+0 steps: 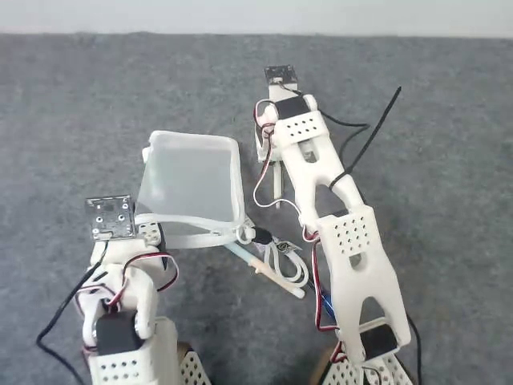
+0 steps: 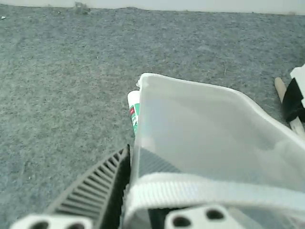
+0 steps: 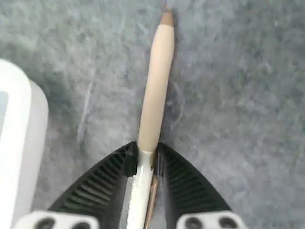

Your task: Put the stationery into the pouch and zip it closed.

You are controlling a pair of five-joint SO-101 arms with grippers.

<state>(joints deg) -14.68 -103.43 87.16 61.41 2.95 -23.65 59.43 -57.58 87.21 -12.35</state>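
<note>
A translucent white pouch (image 1: 192, 180) lies on the grey carpet, its mouth facing the arms. My left gripper (image 1: 155, 231) is shut on the pouch's zipper rim (image 2: 200, 188) at one corner. A white tube with a green and red label (image 2: 134, 112) lies against the pouch's (image 2: 205, 129) far corner. My right gripper (image 3: 145, 157) is shut on a beige pen (image 3: 158, 71), held nearly flat just beside the pouch's side (image 3: 19, 143). In the high view this pen (image 1: 278, 188) shows under the right gripper (image 1: 275, 164). A second beige pen (image 1: 276, 277) lies on the carpet near the pouch's mouth.
The grey carpet (image 1: 80, 104) stretches open to the left and behind the pouch. Loose black and white cables (image 1: 353, 152) trail off the right arm. A pale wall edge (image 1: 256, 16) runs along the back.
</note>
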